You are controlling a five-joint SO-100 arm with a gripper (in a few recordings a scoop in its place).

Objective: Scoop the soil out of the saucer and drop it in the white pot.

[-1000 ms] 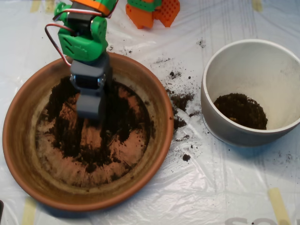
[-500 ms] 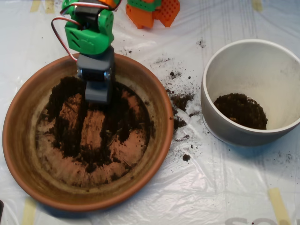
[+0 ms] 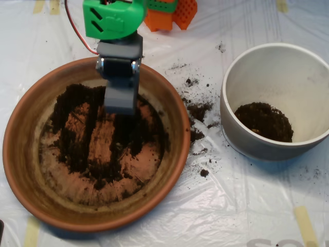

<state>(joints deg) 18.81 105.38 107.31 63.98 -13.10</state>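
**While the scoop sat over the saucer's upper half, spill was the main risk**

While it hung above the saucer (image 3: pixel 20 154), the scoop (image 3: pixel 121 100) pointed down at the soil (image 3: pixel 85 139) near the upper middle of the dish. From overhead I couldn't tell whether the shells were apart or together, or whether any soil was inside.

Soil was spread thin: dark patches and streaks across the saucer floor, with bare terracotta showing between them. The white pot (image 3: pixel 247 144) stood well apart to the right, with a clump of soil already at its bottom.

Risks as I judged them:
- Thin layer meant a shallow bite. The scoop could close on almost nothing, or scrape terracotta and shove the saucer.
- The route to the pot crossed the saucer's right rim and the plastic sheet (image 3: pixel 169 216). Spilled crumbs (image 3: pixel 198 110) already lay between the two, so a loose load would likely add more.
- The pot's near wall was tall. A low carry could clip it and dump the soil outside.
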